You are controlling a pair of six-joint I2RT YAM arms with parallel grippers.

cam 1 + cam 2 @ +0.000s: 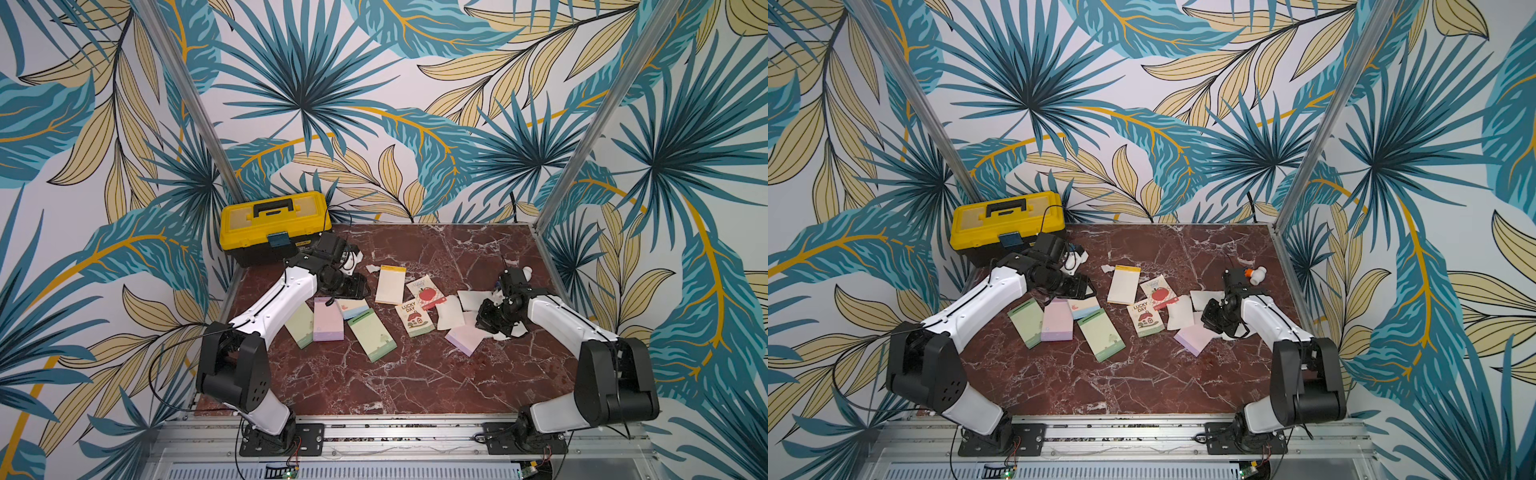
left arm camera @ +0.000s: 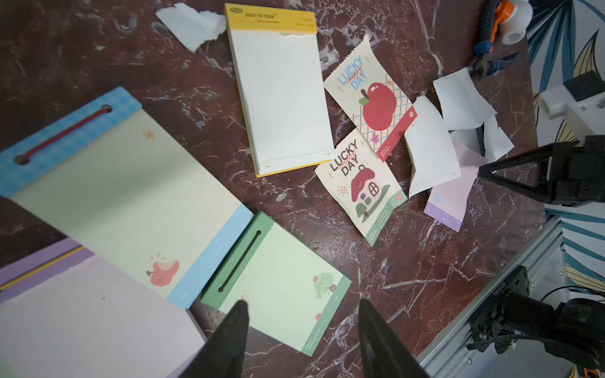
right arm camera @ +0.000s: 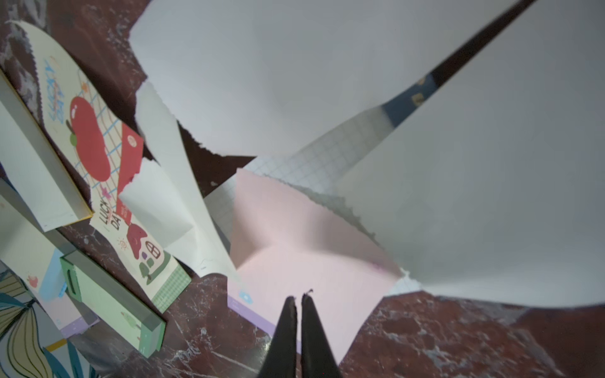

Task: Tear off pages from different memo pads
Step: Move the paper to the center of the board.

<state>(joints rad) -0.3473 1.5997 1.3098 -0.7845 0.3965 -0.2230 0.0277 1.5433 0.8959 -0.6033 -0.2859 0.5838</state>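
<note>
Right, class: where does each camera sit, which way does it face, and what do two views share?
Top views: high in front, facing down towards the back wall; marble table, left arm and right arm whole.
Left wrist: on the left arm, facing down past open left jaws at a green memo pad.
Right wrist: on the right arm, facing down past shut right jaws at a pink page.
Shared: both wrist views show the LUCKY DAY house page.
</note>
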